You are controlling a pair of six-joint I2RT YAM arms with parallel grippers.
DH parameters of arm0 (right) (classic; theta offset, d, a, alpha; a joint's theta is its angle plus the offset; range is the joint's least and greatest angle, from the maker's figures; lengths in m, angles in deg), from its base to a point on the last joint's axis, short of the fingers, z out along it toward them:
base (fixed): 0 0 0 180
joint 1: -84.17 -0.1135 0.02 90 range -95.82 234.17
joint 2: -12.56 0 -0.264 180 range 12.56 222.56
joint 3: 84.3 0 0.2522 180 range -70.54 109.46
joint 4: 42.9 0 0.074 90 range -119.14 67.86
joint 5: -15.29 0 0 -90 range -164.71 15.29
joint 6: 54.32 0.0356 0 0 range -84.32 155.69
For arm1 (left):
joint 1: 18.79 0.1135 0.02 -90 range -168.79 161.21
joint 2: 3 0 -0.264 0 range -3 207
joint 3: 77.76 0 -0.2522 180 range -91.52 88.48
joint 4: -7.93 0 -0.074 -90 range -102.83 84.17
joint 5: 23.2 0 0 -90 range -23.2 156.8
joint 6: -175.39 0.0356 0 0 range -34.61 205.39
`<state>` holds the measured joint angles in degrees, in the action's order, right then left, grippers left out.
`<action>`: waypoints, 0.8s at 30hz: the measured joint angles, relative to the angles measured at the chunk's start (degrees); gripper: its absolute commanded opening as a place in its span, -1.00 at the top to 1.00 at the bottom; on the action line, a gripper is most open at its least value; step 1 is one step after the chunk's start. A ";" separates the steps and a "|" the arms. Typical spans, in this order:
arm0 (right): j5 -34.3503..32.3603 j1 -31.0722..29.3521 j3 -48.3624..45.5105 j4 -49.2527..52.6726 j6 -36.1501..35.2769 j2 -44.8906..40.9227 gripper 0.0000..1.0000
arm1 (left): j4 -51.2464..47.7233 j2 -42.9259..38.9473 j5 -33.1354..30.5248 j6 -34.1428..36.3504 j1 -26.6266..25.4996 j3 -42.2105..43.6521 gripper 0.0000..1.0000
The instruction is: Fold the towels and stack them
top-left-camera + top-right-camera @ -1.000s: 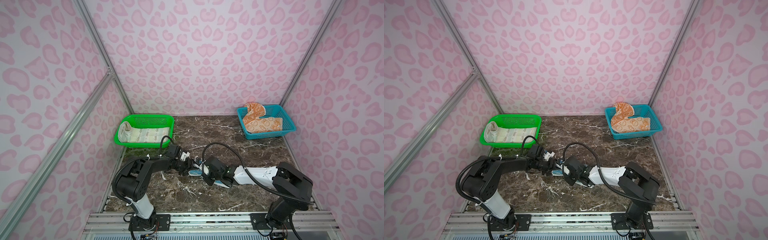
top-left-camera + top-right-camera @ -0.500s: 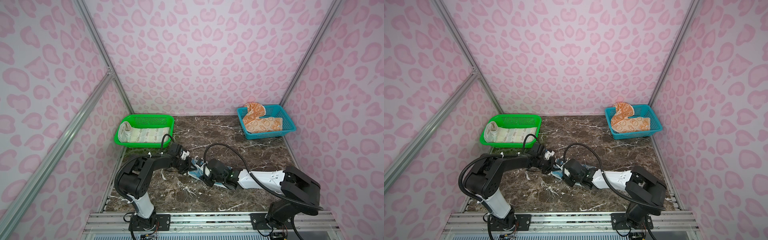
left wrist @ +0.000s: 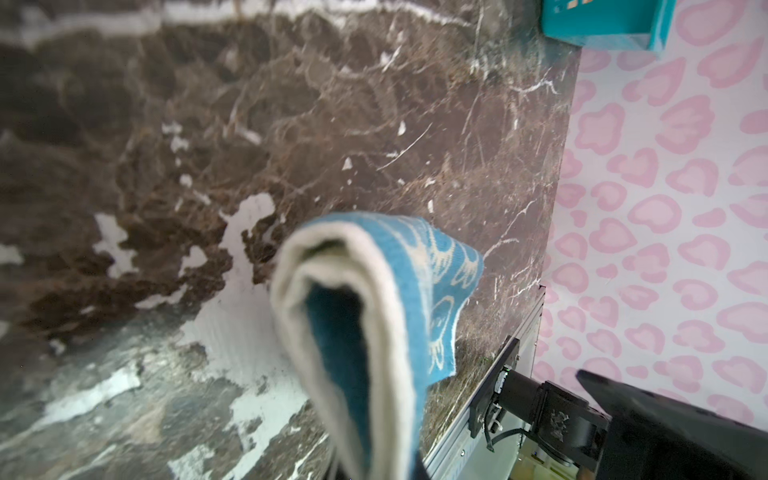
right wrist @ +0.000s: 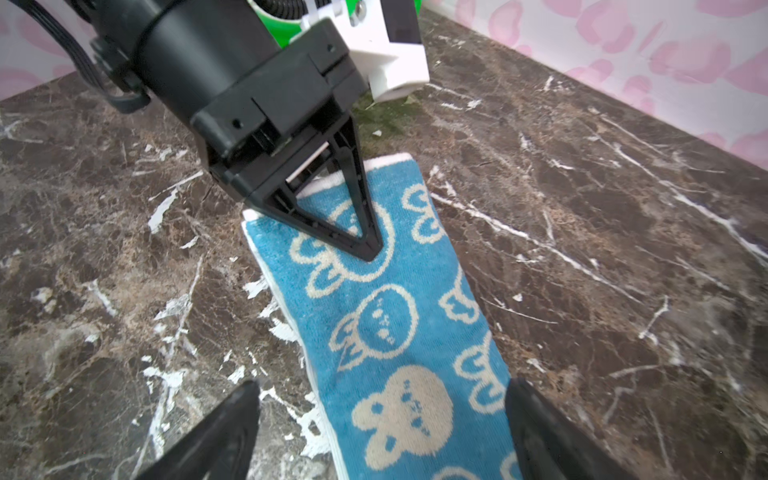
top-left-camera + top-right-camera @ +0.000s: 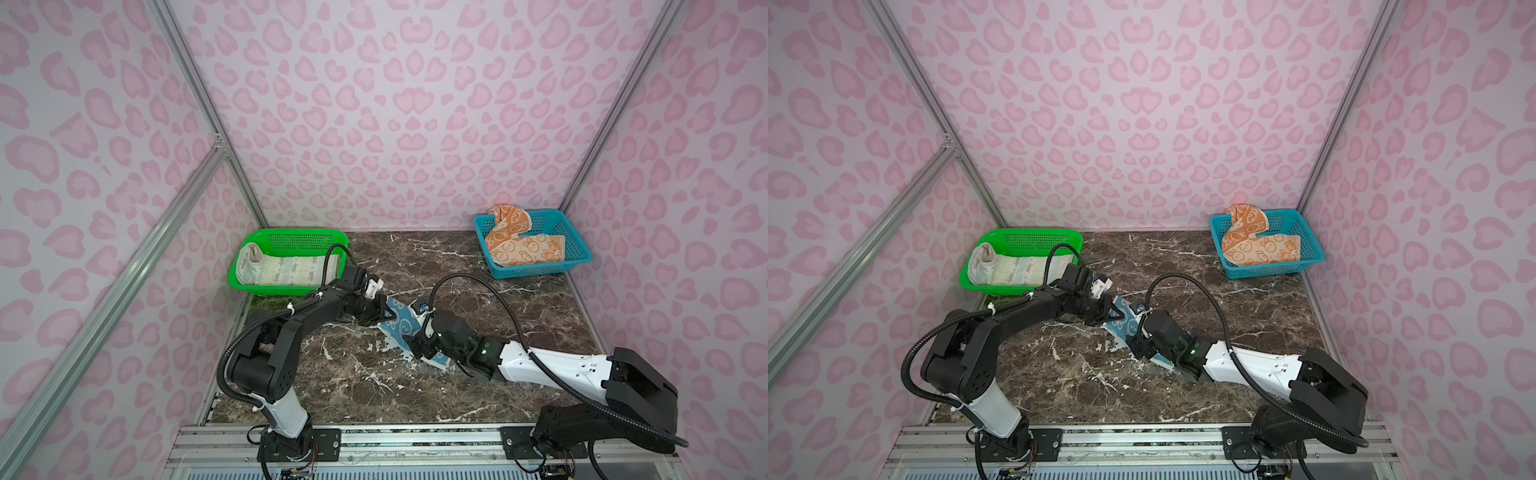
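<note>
Blue bunny towel (image 4: 390, 332) is on the marble table (image 5: 540, 316) near centre, already folded into a narrow strip running roughly 11 to 5 o'clock in both top views. Left gripper (image 4: 365, 249) comes in from 9 o'clock, jaws pinched shut on the strip's 11 o'clock end. Left wrist view shows the cloth doubled into a loop right in front of the camera, white backing inside, so I read it as a real clamp, not just a press. Right gripper (image 4: 382, 428) sits over the 5 o'clock end, jaws spread wide, fingers (image 4: 232, 424) either side of the strip, gripping nothing. My read: left is lifting one end of the strip off the slick marble. Next is likely an end-over-end fold or a carry to the stack. White chevron towel (image 5: 286, 270) lies folded in the green mesh basket (image 5: 299, 241) at 10 o'clock, near the left arm's wrist, so presumably that's the stack spot. Orange bunny towel (image 5: 523, 251) is bunched and unfolded in the blue mesh basket (image 5: 540, 271) at 2 o'clock, one corner draped on the back rim, not yet done. Risk: with a single-end grip, loose layers may fan open when lifted.
</note>
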<state>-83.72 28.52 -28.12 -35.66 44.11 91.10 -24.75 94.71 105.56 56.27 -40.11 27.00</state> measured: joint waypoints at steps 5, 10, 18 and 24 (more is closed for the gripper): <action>-2.43 1.36 1.33 0.22 1.55 -2.03 -0.98 | -7.15 0.00 -2.29 6.14 0.81 -9.94 0.93; -3.21 2.56 4.09 0.26 3.19 -1.40 -0.97 | -13.22 2.08 -5.25 11.10 3.19 -20.65 0.93; -1.16 2.56 7.41 0.46 4.44 2.78 -0.97 | -19.30 4.81 -11.37 15.47 8.48 -33.14 0.93; 2.19 2.56 7.89 0.35 3.89 3.32 -0.97 | -22.34 7.21 -16.02 18.08 15.21 -38.93 0.93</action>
<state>-81.54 31.07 -20.23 -35.31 48.00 94.42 -47.09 101.93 89.54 74.34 -24.90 -11.92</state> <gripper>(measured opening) 0.988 0.074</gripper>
